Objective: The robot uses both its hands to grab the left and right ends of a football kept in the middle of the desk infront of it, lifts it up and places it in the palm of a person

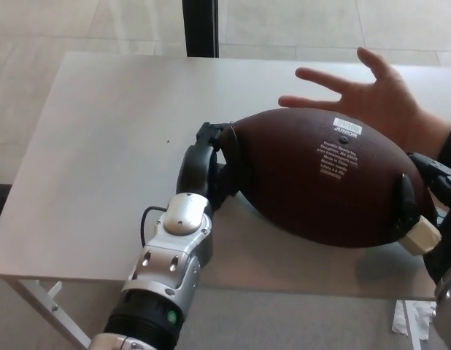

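A large brown football (320, 179) with small white print rests on the grey desk (101, 131), long axis running left to right. My left hand (211, 164) presses its black fingers against the ball's left end. My right hand (419, 211) clamps the right end from the picture's right edge. A person's open hand (371, 95), palm up with fingers spread, lies just behind and partly hidden by the ball's far right side.
A dark post (200, 25) stands beyond the desk's far edge, on a pale tiled floor. White scraps (411, 321) lie on the floor below the desk's front right corner. The desk's left half is bare.
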{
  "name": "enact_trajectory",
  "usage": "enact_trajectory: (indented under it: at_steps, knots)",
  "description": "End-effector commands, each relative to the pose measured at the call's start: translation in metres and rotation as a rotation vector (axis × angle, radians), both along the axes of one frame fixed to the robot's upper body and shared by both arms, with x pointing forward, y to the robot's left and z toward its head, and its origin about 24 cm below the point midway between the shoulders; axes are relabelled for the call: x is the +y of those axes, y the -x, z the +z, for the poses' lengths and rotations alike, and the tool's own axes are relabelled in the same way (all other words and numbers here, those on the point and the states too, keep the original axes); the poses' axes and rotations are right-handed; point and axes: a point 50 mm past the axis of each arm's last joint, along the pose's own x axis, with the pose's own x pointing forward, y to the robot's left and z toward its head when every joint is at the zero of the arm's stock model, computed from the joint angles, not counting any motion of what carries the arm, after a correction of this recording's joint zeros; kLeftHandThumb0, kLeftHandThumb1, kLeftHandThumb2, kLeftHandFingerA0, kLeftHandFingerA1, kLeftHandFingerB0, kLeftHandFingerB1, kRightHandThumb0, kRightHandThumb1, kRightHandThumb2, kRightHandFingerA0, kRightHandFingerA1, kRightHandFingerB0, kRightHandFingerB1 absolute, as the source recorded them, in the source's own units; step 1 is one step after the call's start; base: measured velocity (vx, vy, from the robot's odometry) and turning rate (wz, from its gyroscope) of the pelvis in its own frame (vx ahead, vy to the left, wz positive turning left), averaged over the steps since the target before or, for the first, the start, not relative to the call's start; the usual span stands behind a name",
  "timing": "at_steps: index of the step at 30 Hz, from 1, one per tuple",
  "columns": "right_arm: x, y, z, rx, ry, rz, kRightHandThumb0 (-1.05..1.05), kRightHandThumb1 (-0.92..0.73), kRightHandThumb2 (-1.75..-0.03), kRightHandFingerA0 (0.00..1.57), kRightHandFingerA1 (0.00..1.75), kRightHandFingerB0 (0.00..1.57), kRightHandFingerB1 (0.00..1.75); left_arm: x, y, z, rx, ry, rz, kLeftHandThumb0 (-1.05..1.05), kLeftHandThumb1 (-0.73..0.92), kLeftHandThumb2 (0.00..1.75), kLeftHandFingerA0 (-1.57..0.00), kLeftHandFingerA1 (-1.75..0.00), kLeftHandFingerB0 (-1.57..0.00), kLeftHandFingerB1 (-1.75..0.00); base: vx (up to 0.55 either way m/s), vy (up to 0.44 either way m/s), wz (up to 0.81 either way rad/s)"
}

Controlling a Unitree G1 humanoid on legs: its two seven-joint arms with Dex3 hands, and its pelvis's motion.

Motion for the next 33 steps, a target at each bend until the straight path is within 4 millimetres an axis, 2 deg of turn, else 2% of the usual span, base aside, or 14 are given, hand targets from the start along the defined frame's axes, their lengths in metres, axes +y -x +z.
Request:
enact_trajectory:
  at_steps: [1, 5, 6, 7, 11, 12, 17, 18, 19, 20, 21, 26, 32, 33]
  knots:
    - [0.094, -0.015, 0.029, -0.224, -0.308, 0.249, -0.31, -0.54, -1.21, 1.08, 1.68, 0.89, 1.38, -0.108, 0.061, -0.025, 0.267, 0.345, -0.225, -0.12, 0.79, 1.35, -1.08, -1.22, -1.05, -1.21, 0.0, 0.0, 0.0]
    - [0.098, -0.015, 0.028, -0.207, -0.379, 0.216, -0.3, -0.56, -1.18, 1.04, 1.69, 0.87, 1.37, -0.112, 0.066, -0.027, 0.228, 0.339, -0.24, -0.11, 0.8, 1.35, -1.05, -1.21, -1.0, -1.18, 0.0, 0.0, 0.0]
    - [0.099, -0.015, 0.028, -0.203, -0.387, 0.213, -0.3, -0.56, -1.17, 1.03, 1.69, 0.86, 1.36, -0.112, 0.066, -0.028, 0.226, 0.351, -0.244, -0.17, 0.73, 1.32, -1.15, -1.75, -0.87, -1.6, 0.0, 0.0, 0.0]
    - [0.102, -0.017, 0.028, -0.185, -0.432, 0.215, -0.31, -0.57, -1.13, 1.04, 1.66, 0.85, 1.33, -0.112, 0.062, -0.025, 0.225, 0.377, -0.254, -0.11, 0.78, 1.35, -1.08, -1.22, -1.02, -1.19, 0.0, 0.0, 0.0]
    - [0.104, -0.024, 0.034, -0.159, -0.516, 0.18, -0.3, -0.64, -1.01, 1.02, 1.65, 0.84, 1.27, -0.109, 0.05, -0.015, 0.187, 0.378, -0.286, -0.12, 0.79, 1.35, -1.05, -1.21, -0.97, -1.17, 0.0, 0.0, 0.0]
    - [0.103, -0.027, 0.037, -0.165, -0.522, 0.177, -0.29, -0.64, -1.0, 1.02, 1.64, 0.84, 1.22, -0.107, 0.045, -0.01, 0.161, 0.37, -0.292, -0.21, 0.74, 1.3, -0.95, -1.75, -0.64, -1.75, 0.0, 0.0, 0.0]
    - [0.098, -0.047, 0.059, -0.209, -0.574, 0.175, -0.28, -0.67, -0.96, 1.0, 1.64, 0.81, 1.23, -0.102, 0.017, 0.021, 0.045, 0.324, -0.339, -0.19, 0.67, 1.43, -0.96, -1.75, -0.65, -1.75, 0.0, 0.0, 0.0]
    - [0.096, -0.055, 0.072, -0.24, -0.598, 0.173, -0.25, -0.67, -0.99, 0.98, 1.65, 0.78, 1.29, -0.099, 0.003, 0.039, 0.001, 0.289, -0.346, -0.32, 0.71, 1.43, -1.23, -1.65, -0.93, -1.47, 0.0, 0.0, 0.0]
    - [0.096, -0.056, 0.073, -0.242, -0.6, 0.172, -0.25, -0.67, -0.99, 0.98, 1.65, 0.78, 1.29, -0.099, 0.002, 0.04, -0.004, 0.286, -0.346, -0.32, 0.71, 1.43, -1.23, -1.65, -0.93, -1.47, 0.0, 0.0, 0.0]
    - [0.095, -0.059, 0.079, -0.248, -0.61, 0.169, -0.23, -0.68, -1.0, 0.98, 1.65, 0.78, 1.32, -0.098, -0.003, 0.047, -0.018, 0.273, -0.333, -0.06, 0.77, 1.35, -1.07, -1.22, -0.98, -1.17, 0.0, 0.0, 0.0]
    - [0.093, -0.063, 0.089, -0.264, -0.625, 0.164, -0.19, -0.66, -1.03, 0.97, 1.67, 0.75, 1.37, -0.097, -0.01, 0.057, -0.03, 0.268, -0.31, -0.09, 0.61, 1.35, -0.91, -1.75, -0.71, -1.75, 0.0, 0.0, 0.0]
    - [0.088, -0.078, 0.12, -0.29, -0.724, 0.127, -0.19, -0.69, -1.04, 1.04, 1.66, 0.73, 1.46, -0.087, -0.032, 0.087, -0.091, 0.266, -0.286, -0.07, 0.56, 1.32, -1.03, -1.75, -0.87, -1.53, 0.0, 0.0, 0.0]
    - [0.091, -0.083, 0.144, -0.324, -0.736, 0.169, -0.17, -0.61, -1.17, 1.01, 1.66, 0.78, 1.37, -0.083, -0.042, 0.108, -0.137, 0.241, -0.293, -0.15, 0.53, 1.21, -1.0, -1.75, -0.87, -1.59, 0.0, 0.0, 0.0]
    - [0.091, -0.084, 0.15, -0.331, -0.734, 0.164, -0.17, -0.6, -1.17, 1.02, 1.67, 0.8, 1.36, -0.084, -0.044, 0.117, -0.11, 0.218, -0.255, -0.29, 0.55, 1.11, -1.24, -1.4, -1.03, -1.27, 0.0, 0.0, 0.0]
